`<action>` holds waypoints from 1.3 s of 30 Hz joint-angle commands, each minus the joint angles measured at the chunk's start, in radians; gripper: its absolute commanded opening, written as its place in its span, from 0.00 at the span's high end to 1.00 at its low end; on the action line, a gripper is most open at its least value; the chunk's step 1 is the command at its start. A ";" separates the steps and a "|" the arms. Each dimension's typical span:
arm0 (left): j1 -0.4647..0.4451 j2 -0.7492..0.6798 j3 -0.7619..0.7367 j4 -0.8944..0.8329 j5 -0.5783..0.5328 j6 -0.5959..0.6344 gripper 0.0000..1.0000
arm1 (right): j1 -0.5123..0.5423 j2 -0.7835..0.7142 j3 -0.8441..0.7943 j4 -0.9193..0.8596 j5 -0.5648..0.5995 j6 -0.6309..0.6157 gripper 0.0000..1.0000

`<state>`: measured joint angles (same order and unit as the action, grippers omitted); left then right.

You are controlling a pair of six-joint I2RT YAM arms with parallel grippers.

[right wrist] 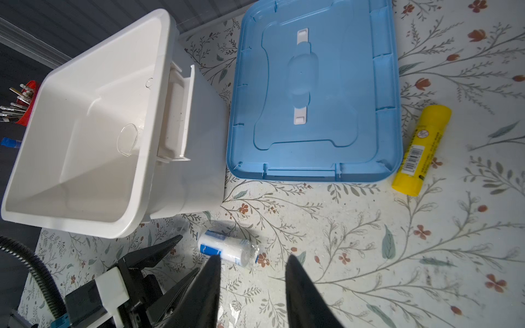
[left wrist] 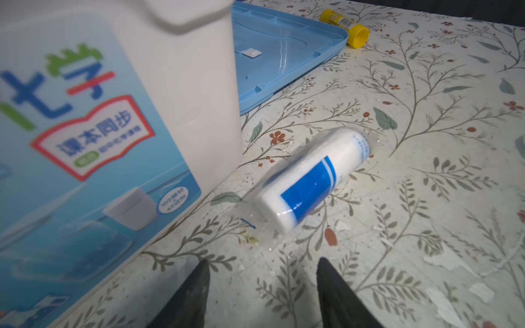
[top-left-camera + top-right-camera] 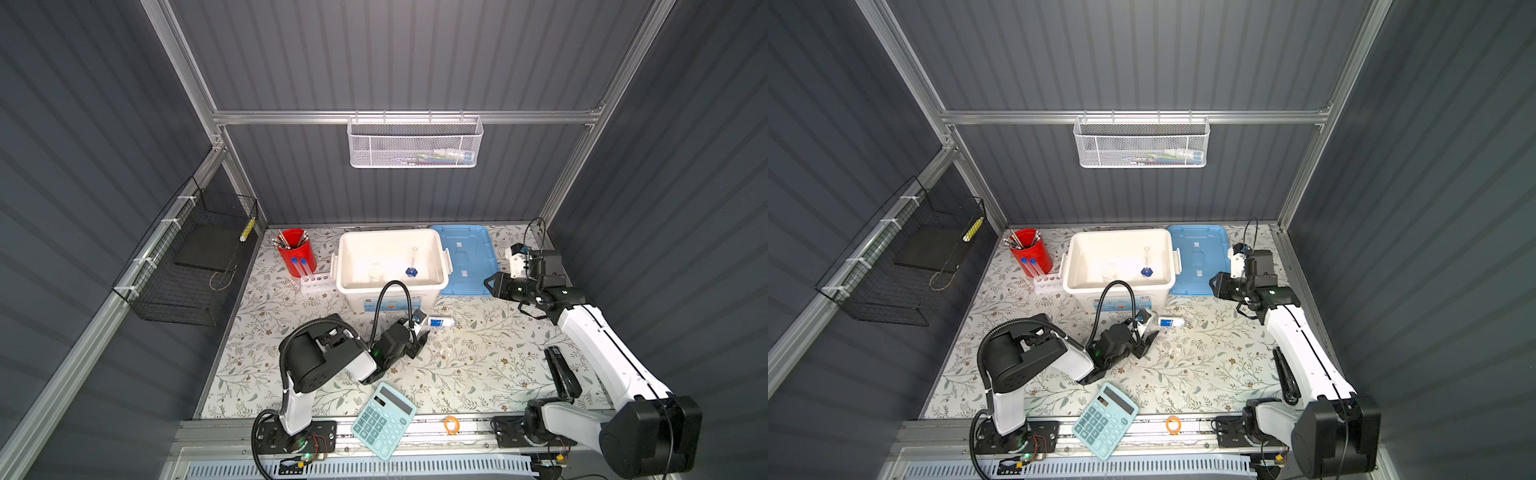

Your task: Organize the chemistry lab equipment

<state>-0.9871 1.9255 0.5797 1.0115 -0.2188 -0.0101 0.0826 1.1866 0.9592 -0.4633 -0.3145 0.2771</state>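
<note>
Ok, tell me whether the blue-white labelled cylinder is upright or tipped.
Tipped: the blue-white labelled cylinder lies on its side on the table, beside the white bin, not in it.

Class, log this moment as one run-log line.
left tool: open, empty, near blue-labelled white cylinder | right tool: open, empty | cylinder: lying beside white bin

We see the floral table [image 3: 498,365] bearing a white bin [image 3: 353,297], a blue lid [image 3: 465,257] beside it, a tube rack [image 3: 316,286] and a labelled bottle [image 3: 440,323] on its side.

Arms [image 3: 598,345] show white shells, black joints, ribbed cable [image 3: 394,283], pointed black tools [image 2: 262,259].
</note>
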 commanded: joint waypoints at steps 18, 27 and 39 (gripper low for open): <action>0.057 0.061 0.082 -0.023 0.149 0.041 0.54 | -0.009 0.017 -0.016 0.021 0.000 0.001 0.60; 0.068 0.082 0.110 -0.046 0.211 0.057 0.58 | -0.010 0.025 -0.014 0.024 -0.002 0.001 0.60; 0.079 0.098 0.148 -0.069 0.257 0.081 0.65 | -0.012 0.024 -0.017 0.026 -0.001 0.004 0.60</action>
<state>-0.9146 2.0094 0.7063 0.9569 0.0135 0.0444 0.0746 1.2057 0.9512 -0.4484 -0.3145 0.2775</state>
